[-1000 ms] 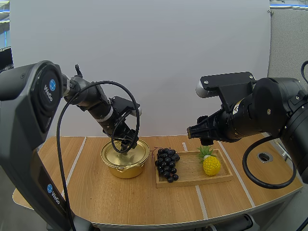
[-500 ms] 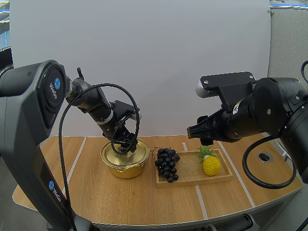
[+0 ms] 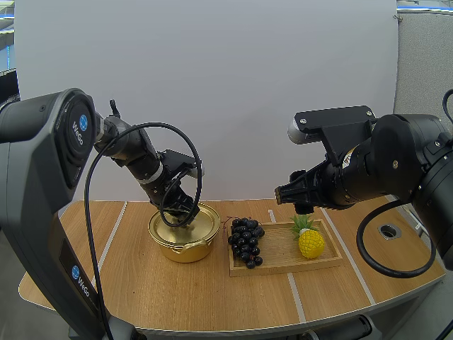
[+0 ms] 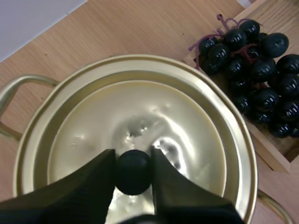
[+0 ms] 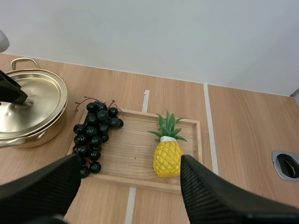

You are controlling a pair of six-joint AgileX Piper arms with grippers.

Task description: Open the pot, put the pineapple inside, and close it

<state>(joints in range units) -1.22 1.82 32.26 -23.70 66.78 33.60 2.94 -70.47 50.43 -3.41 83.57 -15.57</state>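
While the golden pot (image 3: pixel 185 239) sits on the table (image 3: pixel 127 283) with its lid (image 3: pixel 202 221) on, the high view has the left gripper (image 3: pixel 181 214) down at the lid's middle. The right gripper (image 3: pixel 287 193) hangs above the wooden tray (image 3: pixel 283 261), where the pineapple (image 3: pixel 311 242) stands apart from the grapes (image 3: pixel 245 241).

Seen from the left wrist, that gripper's two fingers (image 4: pixel 100 172) press against either side of the lid's black knob (image 4: pixel 134 176), pinching it.

Seen from the right wrist, the right gripper's fingers (image 5: pixel 205 196) stand wide apart, holding nothing, above the tray with the pineapple lying on its side.
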